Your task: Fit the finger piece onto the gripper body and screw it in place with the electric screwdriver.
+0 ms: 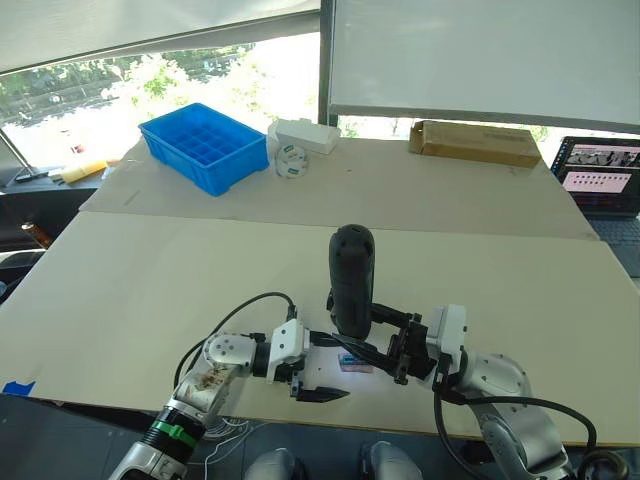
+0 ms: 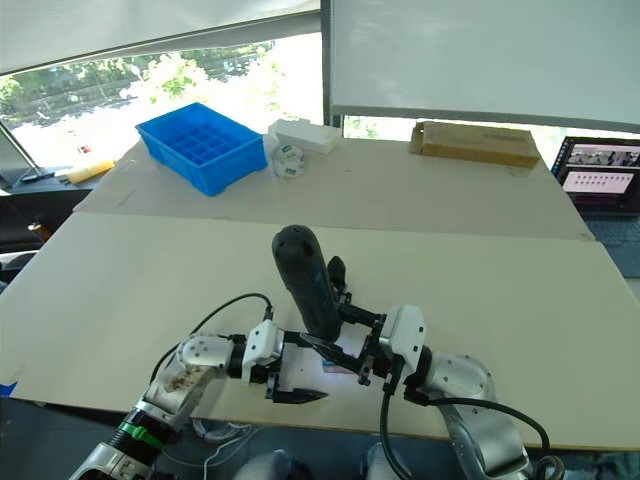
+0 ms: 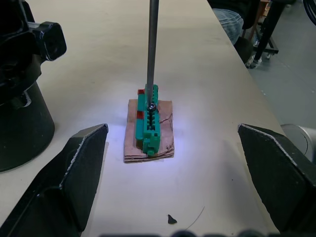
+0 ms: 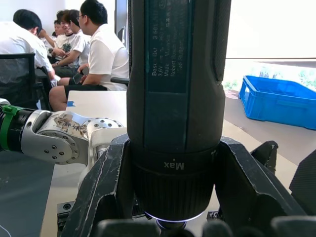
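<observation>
My right gripper (image 1: 366, 326) is shut on the electric screwdriver (image 1: 352, 278), a thick black tool held upright over the near middle of the table (image 1: 150, 290). Its thin metal bit (image 3: 152, 49) comes straight down onto a small green block on a tan base (image 3: 148, 126). My left gripper (image 3: 171, 132) is open, one finger on each side of that block and not touching it. The gripper body (image 3: 19, 113), black with a round base, stands right beside the block, just behind the screwdriver (image 2: 337, 272). The finger piece is hidden.
At the back of the table are a blue compartment tray (image 1: 205, 145), a white box (image 1: 306, 135), a tape roll (image 1: 292, 162) and a cardboard box (image 1: 475, 142). A laptop (image 1: 600, 175) sits far right. Seated people (image 4: 98, 44) show beyond the table.
</observation>
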Tool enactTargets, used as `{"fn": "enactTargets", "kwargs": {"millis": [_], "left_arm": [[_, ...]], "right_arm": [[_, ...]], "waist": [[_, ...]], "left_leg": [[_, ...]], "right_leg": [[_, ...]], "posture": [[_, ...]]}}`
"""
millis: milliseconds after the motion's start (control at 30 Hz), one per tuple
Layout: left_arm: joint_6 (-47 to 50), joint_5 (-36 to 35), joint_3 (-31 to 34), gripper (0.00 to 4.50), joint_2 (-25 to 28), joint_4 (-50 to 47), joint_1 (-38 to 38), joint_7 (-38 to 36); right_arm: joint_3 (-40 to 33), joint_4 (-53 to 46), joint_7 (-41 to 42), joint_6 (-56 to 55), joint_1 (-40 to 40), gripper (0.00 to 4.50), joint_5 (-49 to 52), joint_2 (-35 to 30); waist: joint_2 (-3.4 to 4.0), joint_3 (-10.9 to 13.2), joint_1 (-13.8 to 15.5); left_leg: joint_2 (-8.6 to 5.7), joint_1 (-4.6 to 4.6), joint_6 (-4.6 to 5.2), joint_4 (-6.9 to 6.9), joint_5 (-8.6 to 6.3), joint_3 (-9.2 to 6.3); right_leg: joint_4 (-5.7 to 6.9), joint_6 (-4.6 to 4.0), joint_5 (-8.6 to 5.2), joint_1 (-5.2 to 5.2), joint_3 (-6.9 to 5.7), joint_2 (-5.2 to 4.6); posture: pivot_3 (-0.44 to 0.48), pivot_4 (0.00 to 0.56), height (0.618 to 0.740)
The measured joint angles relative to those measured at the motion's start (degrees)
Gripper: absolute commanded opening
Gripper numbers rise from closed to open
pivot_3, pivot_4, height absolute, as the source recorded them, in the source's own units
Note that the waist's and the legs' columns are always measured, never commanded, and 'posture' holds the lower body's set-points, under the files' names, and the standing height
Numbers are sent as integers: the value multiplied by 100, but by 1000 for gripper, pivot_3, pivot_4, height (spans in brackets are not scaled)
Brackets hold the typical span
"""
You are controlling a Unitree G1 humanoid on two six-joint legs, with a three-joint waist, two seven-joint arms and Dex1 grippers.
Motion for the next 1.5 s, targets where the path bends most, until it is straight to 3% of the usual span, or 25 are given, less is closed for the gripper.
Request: {"fn": "enactTargets", "kwargs": {"millis": [1500], "left_arm": [[217, 1, -17, 4438, -35, 53, -142, 33]], "right_arm": [[95, 58, -59, 2, -88, 1891, -225, -59]], "waist": [[1, -1, 9]], "left_leg": [[0, 7, 0, 3, 0, -3]], "right_leg": [[0, 0, 0, 11, 5, -5]], "posture": [[0, 150, 740]]}}
